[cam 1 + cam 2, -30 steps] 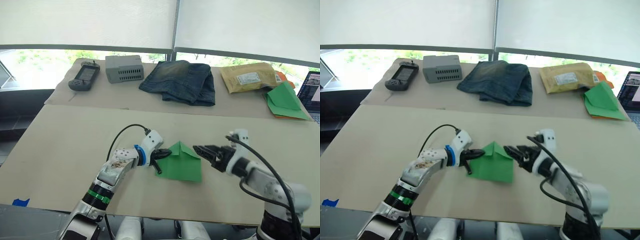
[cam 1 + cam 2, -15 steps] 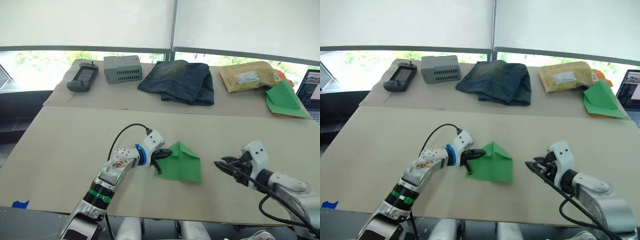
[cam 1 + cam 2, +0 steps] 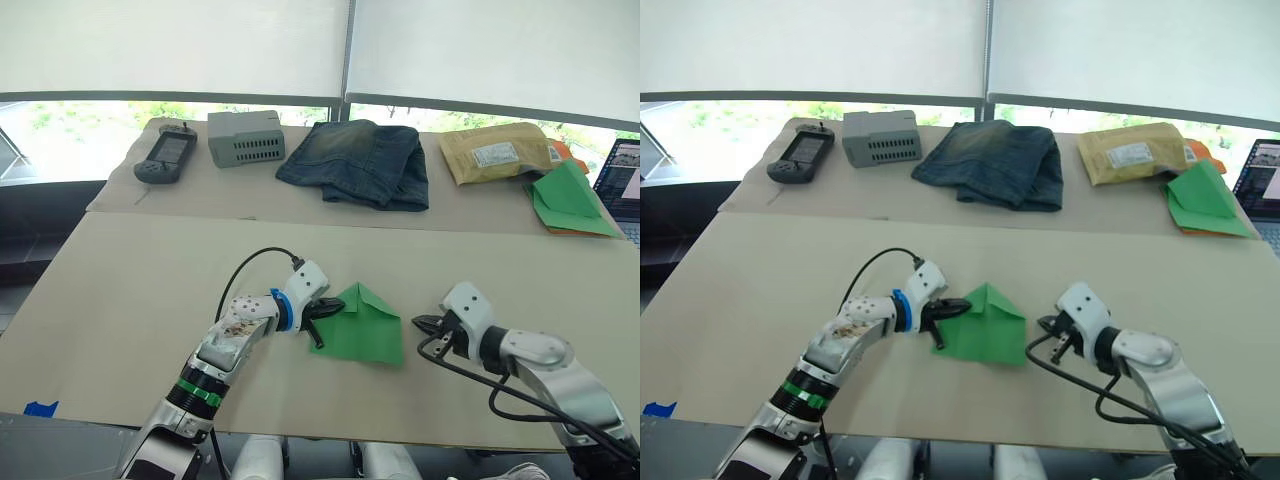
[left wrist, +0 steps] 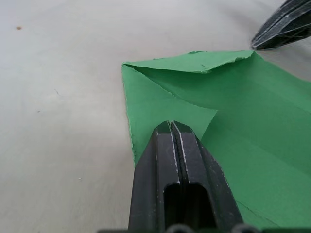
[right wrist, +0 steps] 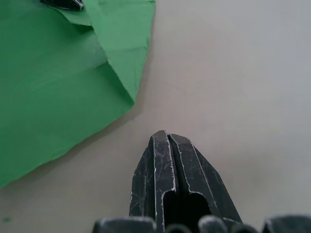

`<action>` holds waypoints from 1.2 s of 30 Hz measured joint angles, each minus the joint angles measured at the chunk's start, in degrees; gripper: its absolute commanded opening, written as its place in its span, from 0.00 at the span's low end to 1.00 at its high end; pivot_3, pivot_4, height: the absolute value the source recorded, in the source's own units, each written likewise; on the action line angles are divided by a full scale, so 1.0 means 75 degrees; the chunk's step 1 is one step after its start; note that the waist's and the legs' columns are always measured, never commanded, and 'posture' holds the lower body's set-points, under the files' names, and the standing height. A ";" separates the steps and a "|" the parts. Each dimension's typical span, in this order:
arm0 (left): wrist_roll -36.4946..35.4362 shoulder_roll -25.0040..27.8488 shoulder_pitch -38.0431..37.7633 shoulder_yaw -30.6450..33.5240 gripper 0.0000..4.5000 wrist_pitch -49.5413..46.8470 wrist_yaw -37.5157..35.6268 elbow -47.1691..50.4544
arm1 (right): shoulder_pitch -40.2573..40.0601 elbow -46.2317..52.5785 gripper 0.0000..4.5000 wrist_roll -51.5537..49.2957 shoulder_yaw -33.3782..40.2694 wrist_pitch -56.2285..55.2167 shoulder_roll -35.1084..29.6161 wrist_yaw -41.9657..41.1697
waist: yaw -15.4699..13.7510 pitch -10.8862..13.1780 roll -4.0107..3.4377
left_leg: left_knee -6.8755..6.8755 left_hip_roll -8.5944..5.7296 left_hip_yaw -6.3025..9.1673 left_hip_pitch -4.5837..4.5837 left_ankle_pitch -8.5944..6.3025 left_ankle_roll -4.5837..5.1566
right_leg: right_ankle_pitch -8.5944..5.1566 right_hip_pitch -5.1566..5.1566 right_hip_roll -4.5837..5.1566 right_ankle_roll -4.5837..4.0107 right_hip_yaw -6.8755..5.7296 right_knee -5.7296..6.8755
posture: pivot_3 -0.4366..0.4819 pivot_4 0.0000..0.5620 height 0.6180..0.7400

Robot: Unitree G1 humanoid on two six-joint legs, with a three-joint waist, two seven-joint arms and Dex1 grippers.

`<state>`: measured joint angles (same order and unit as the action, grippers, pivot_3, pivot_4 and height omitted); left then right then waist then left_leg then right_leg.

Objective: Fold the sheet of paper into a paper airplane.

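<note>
Although your sheet of paper (image 3: 360, 325) lay on the counter (image 3: 140, 270) with both top corners folded, no airplane existed; your left claw (image 4: 171, 127) pressed shut on it, your right claw (image 5: 167, 138) closed, just beside.

No legible text anywhere: only a white label (image 3: 492, 155) with unreadable print on the padded brown envelope (image 3: 497, 152) at the far table edge, and an unreadable lit laptop screen (image 3: 622, 182) at the right edge.
</note>
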<state>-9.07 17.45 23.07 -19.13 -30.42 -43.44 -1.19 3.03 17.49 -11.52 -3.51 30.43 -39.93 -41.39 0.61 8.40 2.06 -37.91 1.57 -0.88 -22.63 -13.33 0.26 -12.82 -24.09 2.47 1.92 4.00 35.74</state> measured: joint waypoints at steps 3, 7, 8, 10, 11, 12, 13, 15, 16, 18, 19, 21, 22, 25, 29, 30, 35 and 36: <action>0.0006 0.0010 -0.0003 0.0000 0.00 -0.0001 0.0010 0.0011 | 0.0190 -0.0179 0.02 -0.0005 -0.0088 -0.0062 0.0066 -0.0176 | 0.0007 0.0000 0.0000 | 0.0000 0.0001 0.0000 0.0001 0.0000 0.0000 | 0.0000 0.0002 0.0000 0.0000 0.0001 0.0001 | 0.48 0.27 1.00; 0.0028 0.0012 -0.0009 0.0000 0.00 -0.0001 0.0021 0.0021 | 0.0377 -0.0363 0.02 -0.0188 -0.0194 -0.0066 0.0420 -0.0415 | 0.0007 0.0000 0.0000 | 0.0000 0.0002 0.0002 0.0004 0.0000 0.0000 | 0.0000 0.0003 -0.0003 0.0000 0.0000 0.0006 | 0.48 0.27 1.00; 0.0032 0.0012 -0.0012 -0.0002 0.00 0.0000 0.0021 0.0029 | 0.0392 -0.0404 0.02 -0.0298 -0.0194 -0.0061 0.0515 -0.0465 | 0.0005 0.0000 0.0000 | 0.0000 0.0003 0.0002 0.0004 0.0000 0.0000 | 0.0000 0.0002 -0.0003 -0.0001 0.0000 0.0007 | 0.48 0.27 1.00; 0.0044 0.0014 -0.0025 -0.0003 0.00 0.0000 0.0021 0.0053 | 0.0400 -0.0453 0.02 -0.0513 -0.0157 0.0012 0.0698 -0.0509 | 0.0007 0.0000 0.0000 | 0.0000 0.0003 0.0002 0.0002 0.0000 0.0000 | 0.0000 0.0001 -0.0003 -0.0001 0.0001 0.0006 | 0.48 0.27 1.00; 0.0047 0.0014 -0.0031 -0.0002 0.00 0.0000 0.0021 0.0063 | 0.0400 -0.0459 0.02 -0.0685 -0.0105 0.0057 0.0776 -0.0540 | 0.0008 0.0000 0.0000 | 0.0000 0.0002 0.0001 -0.0001 0.0000 0.0000 | 0.0000 -0.0002 -0.0002 -0.0001 0.0002 0.0006 | 0.48 0.27 1.00; 0.0055 0.0014 -0.0037 -0.0002 0.00 0.0000 0.0023 0.0065 | 0.0406 -0.0456 0.02 -0.0838 0.0005 0.0106 0.0875 -0.0557 | 0.0009 0.0000 0.0000 | 0.0000 0.0003 0.0001 -0.0001 0.0000 0.0000 | 0.0000 0.0000 -0.0002 -0.0001 0.0002 0.0006 | 0.48 0.27 1.00; 0.0058 0.0014 -0.0040 -0.0002 0.00 0.0000 0.0027 0.0068 | 0.0427 -0.0454 0.02 -0.1021 0.0110 0.0187 0.0944 -0.0557 | 0.0010 0.0000 0.0000 | 0.0000 0.0003 0.0002 0.0000 0.0000 0.0000 | 0.0001 0.0000 -0.0002 -0.0001 0.0002 0.0006 | 0.48 0.27 1.00; 0.0061 0.0014 -0.0057 -0.0002 0.00 0.0000 0.0034 0.0078 | 0.0450 -0.0440 0.02 -0.1335 0.0322 0.0329 0.1058 -0.0555 | 0.0009 0.0000 0.0000 | 0.0000 0.0004 0.0002 0.0000 0.0000 0.0000 | 0.0001 0.0000 -0.0003 -0.0001 0.0001 0.0008 | 0.48 0.27 1.00; 0.0063 0.0014 -0.0062 -0.0002 0.00 0.0000 0.0036 0.0079 | 0.0454 -0.0423 0.02 -0.1406 0.0364 0.0360 0.1075 -0.0555 | 0.0009 0.0000 -0.0001 | 0.0000 0.0004 0.0003 0.0001 0.0000 0.0000 | 0.0001 0.0000 -0.0004 -0.0001 0.0001 0.0009 | 0.48 0.27 1.00; 0.0073 0.0015 -0.0067 -0.0002 0.00 0.0001 0.0036 0.0079 | 0.0454 -0.0385 0.02 -0.1650 0.0436 0.0469 0.1110 -0.0556 | 0.0009 0.0000 -0.0001 | 0.0000 0.0004 0.0004 0.0001 0.0000 0.0000 | 0.0000 0.0000 -0.0004 -0.0001 0.0000 0.0011 | 0.48 0.27 1.00; 0.0077 0.0015 -0.0068 -0.0002 0.00 0.0002 0.0037 0.0079 | 0.0454 -0.0365 0.02 -0.1700 0.0458 0.0520 0.1135 -0.0554 | 0.0009 0.0000 -0.0001 | 0.0000 0.0004 0.0004 0.0001 0.0000 0.0000 | 0.0000 0.0000 -0.0004 -0.0002 0.0000 0.0011 | 0.48 0.27 1.00; 0.0091 0.0014 -0.0069 -0.0004 0.00 0.0011 0.0036 0.0075 | 0.0454 -0.0352 0.02 -0.1881 0.0518 0.0637 0.1163 -0.0552 | 0.0011 0.0000 -0.0001 | 0.0000 0.0004 0.0003 0.0002 0.0000 0.0000 | 0.0001 0.0000 -0.0004 -0.0001 0.0001 0.0011 | 0.48 0.27 1.00; 0.0095 0.0015 -0.0068 -0.0004 0.00 0.0018 0.0036 0.0069 | 0.0454 -0.0335 0.02 -0.1936 0.0526 0.0678 0.1169 -0.0549 | 0.0011 0.0000 -0.0001 | 0.0000 0.0004 0.0003 0.0001 0.0000 0.0000 | 0.0001 0.0000 -0.0004 -0.0002 0.0001 0.0011 | 0.48 0.27 1.00; 0.0101 0.0015 -0.0064 -0.0008 0.00 0.0035 0.0034 0.0058 | 0.0472 -0.0276 0.02 -0.1972 0.0523 0.0818 0.1234 -0.0530 | 0.0010 -0.0001 -0.0001 | 0.0000 0.0004 0.0003 0.0002 0.0000 0.0000 | 0.0001 0.0000 -0.0004 -0.0002 0.0000 0.0012 | 0.48 0.27 1.00; 0.0137 0.0022 -0.0051 -0.0034 0.00 0.0063 0.0027 0.0045 | 0.0580 -0.0275 0.02 -0.2030 0.0488 0.0886 0.1412 -0.0474 | 0.0008 -0.0001 -0.0001 | 0.0000 0.0003 0.0003 0.0002 0.0000 0.0000 | 0.0001 0.0000 -0.0004 -0.0001 0.0001 0.0013 | 0.48 0.27 1.00; 0.0147 0.0022 -0.0050 -0.0038 0.00 0.0070 0.0023 0.0043 | 0.0613 -0.0275 0.02 -0.2091 0.0488 0.0921 0.1453 -0.0471 | 0.0007 -0.0001 -0.0001 | 0.0000 0.0003 0.0003 0.0002 0.0000 0.0000 | 0.0001 0.0000 -0.0004 -0.0001 0.0000 0.0013 | 0.48 0.27 1.00; 0.0268 0.0015 -0.0045 -0.0089 0.00 0.0190 0.0013 0.0022 | 0.0719 -0.0255 0.02 -0.2461 0.0496 0.1149 0.1648 -0.0472 | 0.0000 -0.0001 -0.0002 | 0.0000 0.0003 0.0004 0.0002 0.0000 0.0000 | 0.0001 0.0002 -0.0003 -0.0001 0.0001 0.0013 | 0.48 0.27 1.00; 0.0290 0.0004 -0.0042 -0.0102 0.00 0.0215 0.0013 0.0012 | 0.0727 -0.0237 0.02 -0.2571 0.0494 0.1234 0.1707 -0.0475 | -0.0004 -0.0001 -0.0002 | 0.0000 0.0003 0.0004 0.0002 0.0000 0.0000 | 0.0001 0.0002 -0.0003 -0.0001 0.0000 0.0014 | 0.48 0.27 1.00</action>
<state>-6.89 17.48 22.76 -19.90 -28.80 -43.34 -1.10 8.48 15.71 -30.80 0.20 39.68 -27.13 -44.96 0.59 8.40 2.05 -37.91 1.59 -0.84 -22.61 -13.33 0.26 -12.82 -24.07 2.45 1.91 4.00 35.84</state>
